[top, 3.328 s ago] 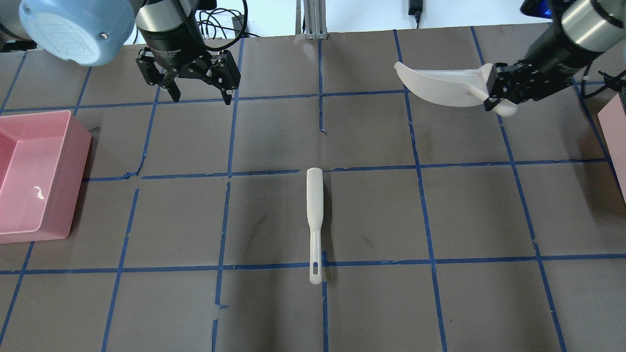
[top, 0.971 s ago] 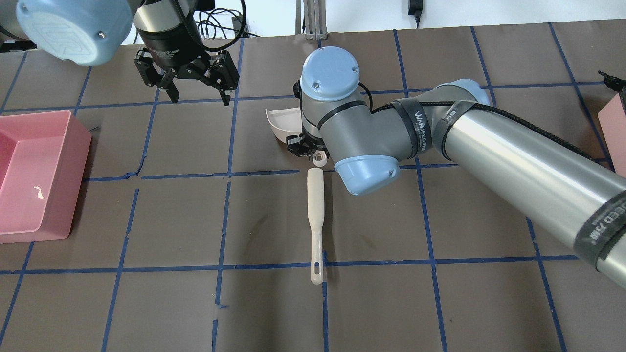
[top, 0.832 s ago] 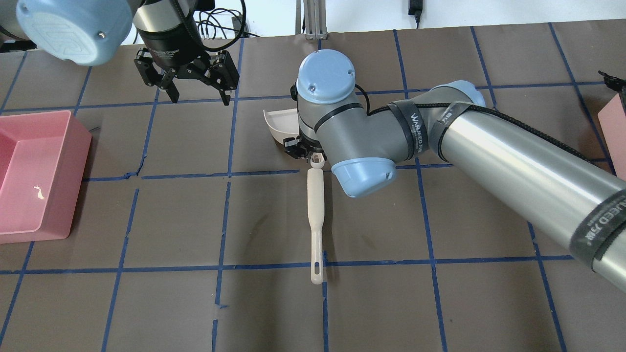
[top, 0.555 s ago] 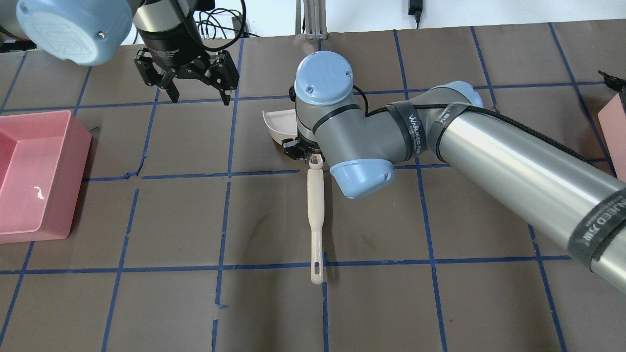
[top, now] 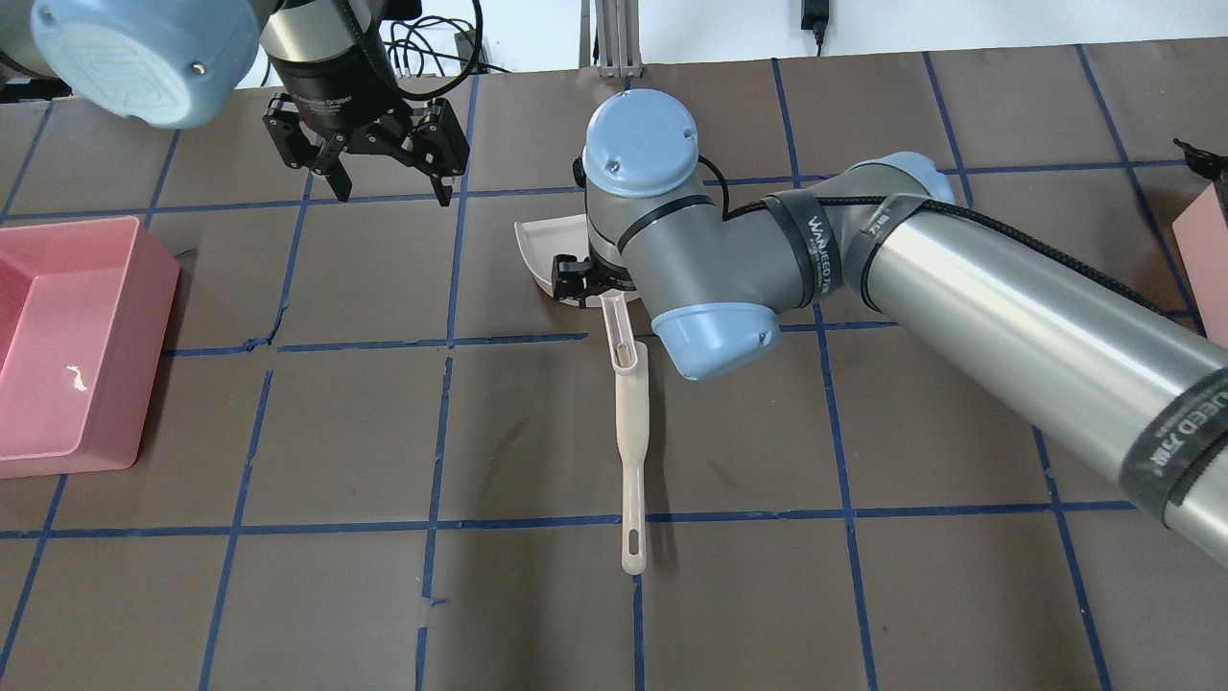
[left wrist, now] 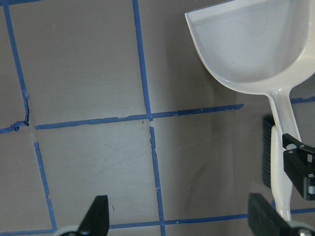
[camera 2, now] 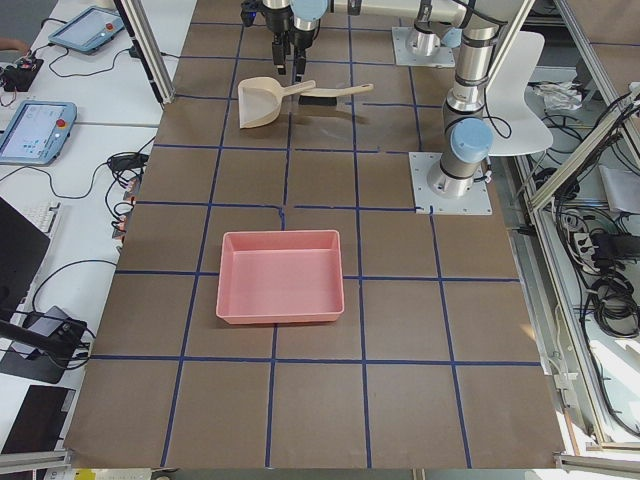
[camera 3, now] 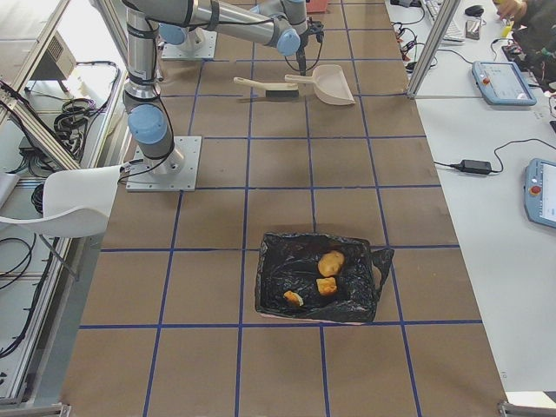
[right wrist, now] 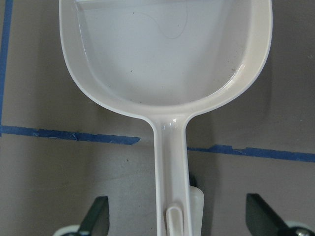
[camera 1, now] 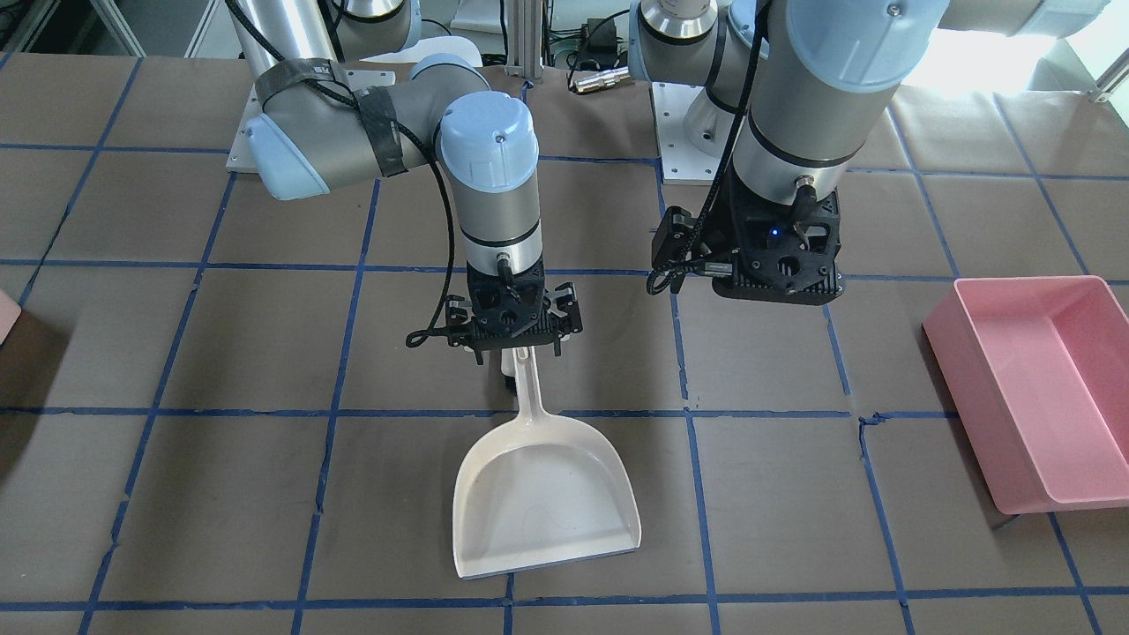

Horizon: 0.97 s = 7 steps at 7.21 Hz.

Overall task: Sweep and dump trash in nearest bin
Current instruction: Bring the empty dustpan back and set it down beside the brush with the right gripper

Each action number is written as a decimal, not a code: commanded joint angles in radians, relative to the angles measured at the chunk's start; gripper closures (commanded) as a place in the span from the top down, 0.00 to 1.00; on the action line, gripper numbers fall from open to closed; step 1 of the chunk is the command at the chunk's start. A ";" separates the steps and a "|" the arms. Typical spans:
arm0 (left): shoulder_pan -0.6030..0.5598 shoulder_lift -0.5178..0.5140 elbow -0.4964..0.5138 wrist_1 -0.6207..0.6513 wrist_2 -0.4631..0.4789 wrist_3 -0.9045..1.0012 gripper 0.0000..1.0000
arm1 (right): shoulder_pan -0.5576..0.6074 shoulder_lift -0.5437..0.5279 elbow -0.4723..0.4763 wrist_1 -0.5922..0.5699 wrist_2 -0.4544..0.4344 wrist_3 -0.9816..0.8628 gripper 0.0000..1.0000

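The three trash lumps (camera 3: 327, 274) lie inside a black-bag-lined bin (camera 3: 356, 304), seen only in the exterior right view. The white dustpan (camera 1: 542, 485) lies flat and empty on the table mid-way; it also shows in the overhead view (top: 545, 248) and right wrist view (right wrist: 167, 54). Its handle (top: 623, 344) rests over the head of the white brush (top: 633, 451). My right gripper (camera 1: 514, 348) hangs over the handle, its fingers (right wrist: 93, 219) spread wide and apart from it. My left gripper (top: 393, 192) is open and empty, hovering at the back left.
An empty pink bin (top: 134, 288) stands at the table's left edge, also visible in the front view (camera 1: 970, 388). The edge of the lined bin (top: 1204, 259) shows at the far right. My right arm's forearm (top: 1007, 317) spans the right half of the table.
My right arm brought the dustpan from the far right to the middle, set it flat and opened. The handle now lies on the brush, which shifted slightly. The left arm has not moved.
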 commanded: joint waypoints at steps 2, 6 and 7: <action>0.005 0.000 0.000 -0.002 -0.002 0.000 1.00 | -0.066 -0.009 -0.080 0.014 -0.007 -0.004 1.00; 0.005 0.000 0.000 -0.003 0.000 0.000 1.00 | -0.306 -0.106 -0.093 0.136 -0.001 -0.144 1.00; 0.005 0.000 0.000 -0.003 0.002 0.000 1.00 | -0.368 -0.129 -0.091 0.164 -0.004 -0.174 1.00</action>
